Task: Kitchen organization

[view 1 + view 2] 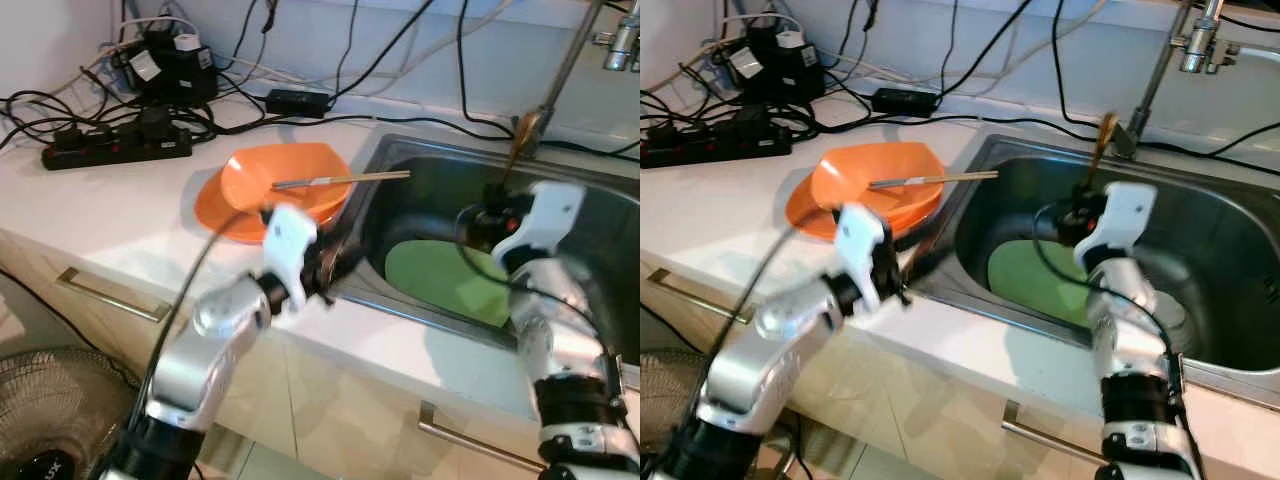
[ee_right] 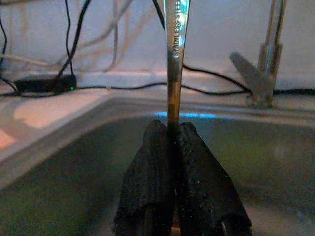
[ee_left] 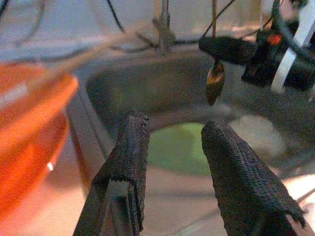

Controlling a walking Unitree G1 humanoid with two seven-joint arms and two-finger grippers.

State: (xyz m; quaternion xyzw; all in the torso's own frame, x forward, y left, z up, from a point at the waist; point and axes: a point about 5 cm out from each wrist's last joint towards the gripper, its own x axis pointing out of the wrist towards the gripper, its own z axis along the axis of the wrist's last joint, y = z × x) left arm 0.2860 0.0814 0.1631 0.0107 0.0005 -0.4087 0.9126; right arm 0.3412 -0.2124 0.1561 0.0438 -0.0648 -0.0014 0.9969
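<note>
Leftmost, orange plastic bowl (image 1: 270,180) on white counter (image 1: 120,215) with wooden chopsticks (image 1: 340,180) across its rim, left gripper (image 3: 172,162) spread empty at stainless sink (image 1: 590,215) edge, right gripper (image 2: 172,142) over sink pinching upright metal spoon (image 2: 175,59).

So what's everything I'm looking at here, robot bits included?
Bowls: two, orange, stacked on the white counter left of the sink.
Chopsticks: one pair, pale wood, lying across the top bowl, tips over the sink edge.
Sink: one, steel, set in the counter.
Plate: one, green, on the sink bottom.
Tap: one, chrome, behind the sink.
Power strip: one, black, at the back left, amid black cables.
Fan: one, dark grille, on the floor at left.
Spoon: one, metal, upright above the sink.
Left gripper: black fingers open, at the sink's left edge.
Right gripper: shut on the spoon.
</note>
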